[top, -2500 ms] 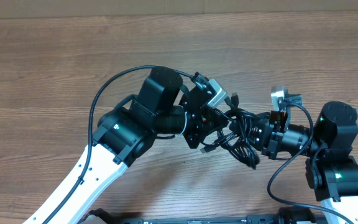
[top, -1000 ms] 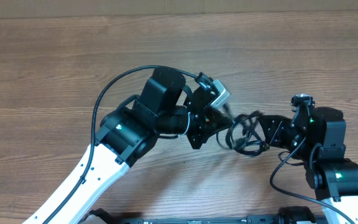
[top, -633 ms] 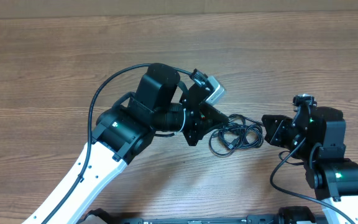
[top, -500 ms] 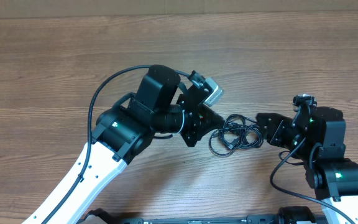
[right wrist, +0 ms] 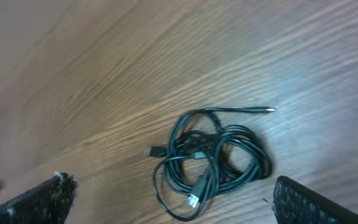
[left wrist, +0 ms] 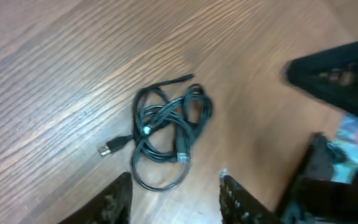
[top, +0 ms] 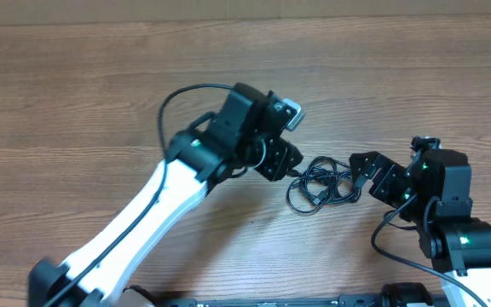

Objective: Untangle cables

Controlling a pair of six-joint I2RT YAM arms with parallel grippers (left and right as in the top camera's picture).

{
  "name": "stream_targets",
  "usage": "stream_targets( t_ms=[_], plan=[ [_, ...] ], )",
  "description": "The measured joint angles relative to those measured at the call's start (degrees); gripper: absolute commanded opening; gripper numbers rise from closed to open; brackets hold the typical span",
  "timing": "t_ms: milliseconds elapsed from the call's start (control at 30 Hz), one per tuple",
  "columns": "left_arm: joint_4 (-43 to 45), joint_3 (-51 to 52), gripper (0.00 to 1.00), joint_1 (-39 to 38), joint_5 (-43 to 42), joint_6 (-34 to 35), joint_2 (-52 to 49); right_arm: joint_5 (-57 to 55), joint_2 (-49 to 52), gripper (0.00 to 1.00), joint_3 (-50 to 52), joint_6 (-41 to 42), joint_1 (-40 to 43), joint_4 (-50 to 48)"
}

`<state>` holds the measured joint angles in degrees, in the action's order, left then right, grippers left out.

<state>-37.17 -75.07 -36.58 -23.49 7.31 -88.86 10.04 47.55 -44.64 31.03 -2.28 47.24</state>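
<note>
Cables (top: 320, 181): one knotted bunch lying flat on desk (top: 75, 102), nothing gripping it; single strands in the knot can't be traced.
Left end effector (top: 285, 162): just beside bunch at its 9 o'clock, fingers spread, empty; tips visible in wrist view.
Right end effector (top: 366, 170): at 3 o'clock, spread wide, empty.
Blur: dark shapes (left wrist: 334, 68) at 3 o'clock in left wrist view, unreadable.

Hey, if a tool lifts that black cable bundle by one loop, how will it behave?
Probably floppy: the cables lie in limp, thin loops, so the rest would sag and trail. Likely light, being so thin. The loops overlap, so they may lift as one clump.
</note>
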Motion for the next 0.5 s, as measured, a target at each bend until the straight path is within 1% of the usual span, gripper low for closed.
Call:
stream_targets(
  t_ms=[67,100,133,167,200,233,267,333,500],
  plan=[
    [1.79,0.0,0.46,0.0,0.24,-0.17,-3.32,-1.07,0.0,1.0,0.0,1.42,0.0,0.2],
    [2.84,0.0,0.5,0.0,0.17,-0.28,-4.76,-1.57,0.0,1.0,0.0,2.12,0.0,0.26],
    [3.91,0.0,0.56,0.0,0.04,-0.52,-6.36,-1.86,0.0,1.0,0.0,2.56,0.0,0.33],
    [4.72,0.0,0.65,0.0,-0.35,-0.9,-7.65,-2.21,0.0,1.0,0.0,3.08,0.0,0.35],
    [5.27,0.0,0.81,0.07,-0.72,-1.05,-8.61,-2.58,0.0,1.0,0.0,3.56,0.0,0.33],
    [6.19,0.0,0.91,0.11,-1.38,-1.6,-10.19,-2.86,0.0,1.0,0.0,4.02,0.0,0.33],
    [7.48,0.0,0.93,0.09,-2.05,-1.9,-11.39,-3.02,0.0,1.0,0.0,4.52,0.0,0.35],
    [10.78,-0.07,0.91,0.09,-3.41,-2.29,-14.19,-3.23,0.0,1.0,0.0,5.62,0.0,0.35],
    [13.81,-0.11,0.77,-0.5,-4.59,-2.82,-20.44,-3.5,0.0,1.0,0.0,6.45,0.0,0.37]
  ],
)
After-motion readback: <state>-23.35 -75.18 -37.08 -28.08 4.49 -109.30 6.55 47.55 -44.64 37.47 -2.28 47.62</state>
